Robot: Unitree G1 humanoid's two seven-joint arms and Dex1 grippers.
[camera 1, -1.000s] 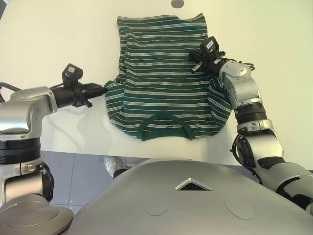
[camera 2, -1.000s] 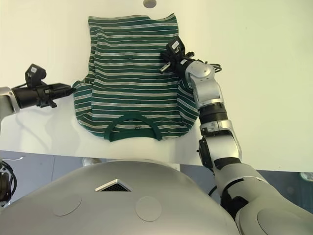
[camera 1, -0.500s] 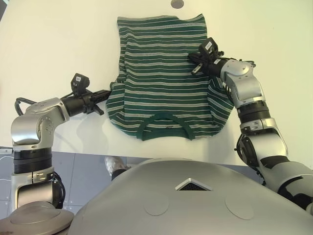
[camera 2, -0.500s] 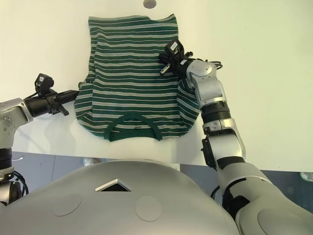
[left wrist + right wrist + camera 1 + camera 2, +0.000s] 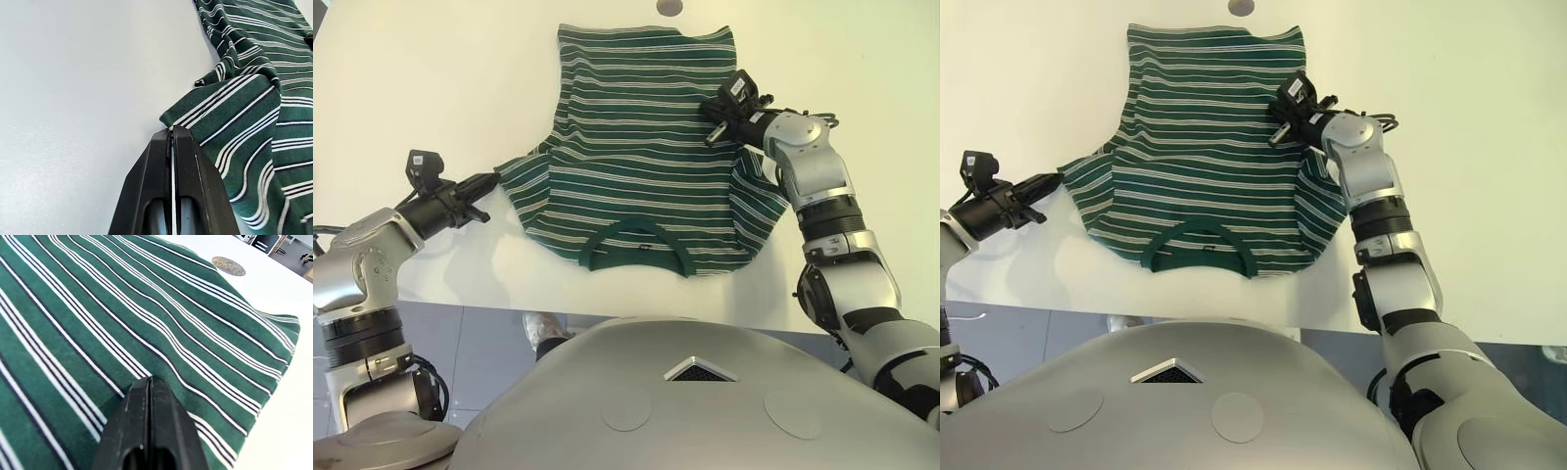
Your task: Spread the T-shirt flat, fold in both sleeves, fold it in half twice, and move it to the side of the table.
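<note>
Lying on the table: green striped T-shirt (image 5: 636, 147) on the white table (image 5: 431, 78); collar (image 5: 636, 245) at 6 o'clock, nearest the robot; hem at 12 o'clock
Disc: small round grey disc (image 5: 669, 7) just past the hem at 12 o'clock, apart from the cloth
Left gripper: left gripper (image 5: 492, 179) at 9 o'clock of the shirt; fingers clamped on the tip of the left sleeve (image 5: 524, 176), which stretches sideways to a point
Right gripper: right gripper (image 5: 709, 139) at 2 o'clock on the shirt's right edge; fingers pressed together, tips on the cloth; whether they pinch any fabric cannot be told
In the way: right arm crosses above the right sleeve (image 5: 754, 206), bunched against the body at 4 o'clock
Change: left gripper has drawn outward toward 9 o'clock since half a second ago, pulling out a sleeve that then lay close against the body; right gripper has kept its place
</note>
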